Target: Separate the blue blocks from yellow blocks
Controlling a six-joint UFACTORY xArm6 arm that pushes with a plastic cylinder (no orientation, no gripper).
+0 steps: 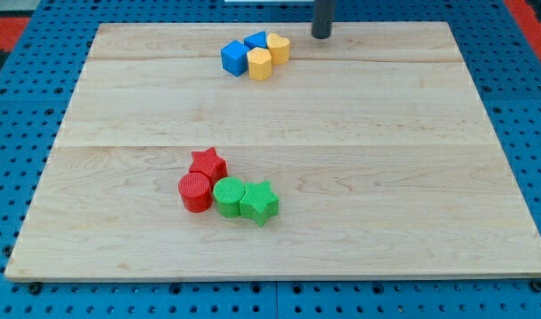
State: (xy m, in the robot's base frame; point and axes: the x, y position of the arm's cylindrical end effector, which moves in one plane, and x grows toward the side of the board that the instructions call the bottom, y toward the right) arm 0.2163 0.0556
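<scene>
Step in hand, by judgement: bringing my tip [322, 35] in on the mixed cluster near the top edge of the wooden board [430, 177], so as to part blue from yellow. Nothing parted yet.

Cluster as found: blue cube [234, 58] at the left end; a second blue block [256, 41] behind it, nearer the top edge, shape not clear; yellow hexagonal block [260, 64] just right of the blue cube and apparently touching it; a second yellow block [278, 48], heart-shaped, at the right end. All four packed close, contact between most neighbours likely.

Advice for doing it well: enter at a seam, not at the cluster's face. A push from the right alone would likely drive all four along together. Better to work round to the gap between the rear blue block and the right yellow block, then slide one colour away toward the open middle or the left edge. Slow, short strokes; watch for blocks turning off the rod.

No pincer fitted: rod only, so no open or closed state to report. My tip stands at the top edge, to the right of the cluster, clear of the nearest yellow block, touching nothing.

Elsewhere: red star [208, 164], red cylinder [196, 191], green cylinder [229, 197] and green star [260, 202] grouped left of centre, toward the bottom edge, well apart from the work.
</scene>
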